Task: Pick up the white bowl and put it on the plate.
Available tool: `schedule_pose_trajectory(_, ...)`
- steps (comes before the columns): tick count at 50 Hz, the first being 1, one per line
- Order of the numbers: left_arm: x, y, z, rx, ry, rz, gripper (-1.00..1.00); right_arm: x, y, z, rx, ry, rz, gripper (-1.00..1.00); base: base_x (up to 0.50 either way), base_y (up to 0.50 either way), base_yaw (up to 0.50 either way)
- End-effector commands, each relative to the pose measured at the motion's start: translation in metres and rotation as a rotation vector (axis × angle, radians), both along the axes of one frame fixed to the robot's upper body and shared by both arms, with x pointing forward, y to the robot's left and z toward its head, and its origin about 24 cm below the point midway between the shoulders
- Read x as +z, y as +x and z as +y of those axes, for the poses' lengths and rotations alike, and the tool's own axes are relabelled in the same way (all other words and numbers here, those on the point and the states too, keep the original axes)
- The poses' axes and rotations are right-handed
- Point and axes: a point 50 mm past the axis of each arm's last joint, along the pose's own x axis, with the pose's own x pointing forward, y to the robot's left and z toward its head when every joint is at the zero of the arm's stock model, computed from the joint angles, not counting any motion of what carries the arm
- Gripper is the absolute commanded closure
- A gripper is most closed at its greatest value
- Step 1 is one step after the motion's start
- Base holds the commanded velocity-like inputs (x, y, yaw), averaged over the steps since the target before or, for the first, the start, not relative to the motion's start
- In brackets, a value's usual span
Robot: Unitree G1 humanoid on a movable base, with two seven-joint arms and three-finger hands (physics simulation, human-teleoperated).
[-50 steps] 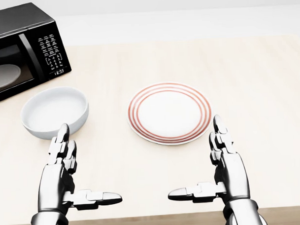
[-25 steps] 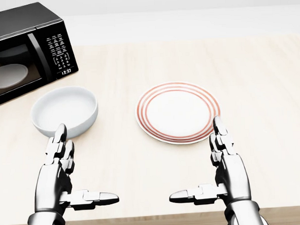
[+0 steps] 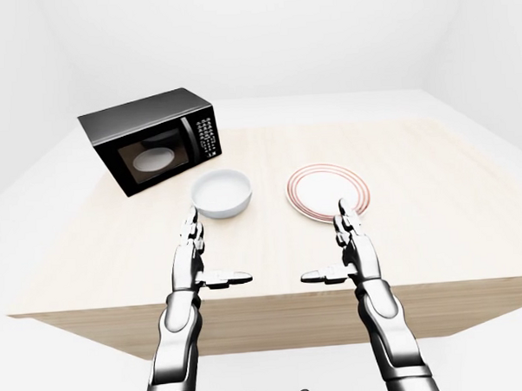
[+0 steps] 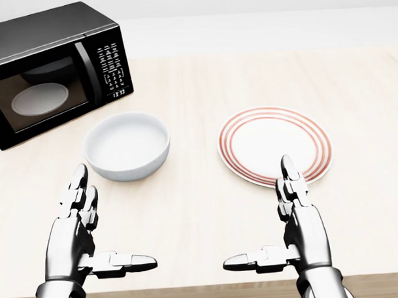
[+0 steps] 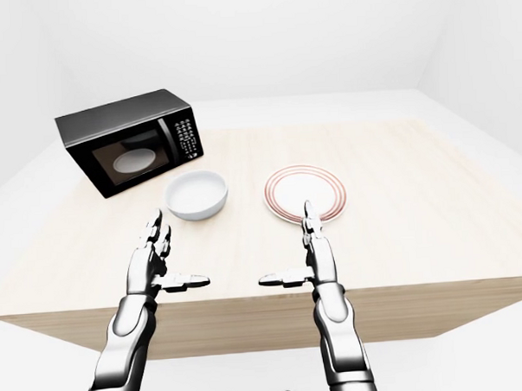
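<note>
A white bowl (image 4: 127, 145) sits empty on the wooden table, left of centre in the head view. A white plate with red rings (image 4: 275, 144) lies to its right. My left hand (image 4: 97, 228) is open, fingers spread, below the bowl and apart from it. My right hand (image 4: 280, 219) is open too, its fingertips (image 4: 288, 165) just over the plate's lower rim in the picture. Neither hand holds anything.
A black microwave (image 4: 52, 68) with a turntable plate inside stands at the upper left, close to the bowl. The table's near edge (image 4: 204, 294) runs along the bottom of the head view. White floor and walls surround the table (image 3: 433, 162).
The whole picture has shifted right: the camera has moved left. Bowl, plate and microwave sit further right in view. Both hands keep the same open pose.
</note>
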Motion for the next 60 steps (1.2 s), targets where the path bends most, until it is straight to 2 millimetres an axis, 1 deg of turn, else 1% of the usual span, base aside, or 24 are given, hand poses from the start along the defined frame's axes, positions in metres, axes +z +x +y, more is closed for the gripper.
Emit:
schedule_pose_trajectory(1, 0.0000, 0.0000, 0.0000, 0.000, 0.000, 0.000, -1.00, 0.0002, -0.0006, 0.0015, 0.006, 0.002, -0.002, -1.00, 0.00, 0.27, 0.00)
schedule_pose_trajectory(37, 0.0000, 0.0000, 0.0000, 0.000, 0.000, 0.000, -1.00, -0.0034, -0.0011, 0.0047, 0.022, 0.007, 0.000, -1.00, 0.00, 0.28, 0.00)
schedule_pose_trajectory(52, 0.0000, 0.0000, 0.0000, 0.000, 0.000, 0.000, -1.00, -0.0040, -0.0014, 0.0059, 0.027, 0.007, -0.003, -1.00, 0.00, 0.01, 0.00)
schedule_pose_trajectory(60, 0.0000, 0.0000, 0.0000, 0.000, 0.000, 0.000, -1.00, -0.0043, -0.0017, 0.0066, 0.030, 0.005, -0.006, -1.00, 0.19, 0.00, 0.00)
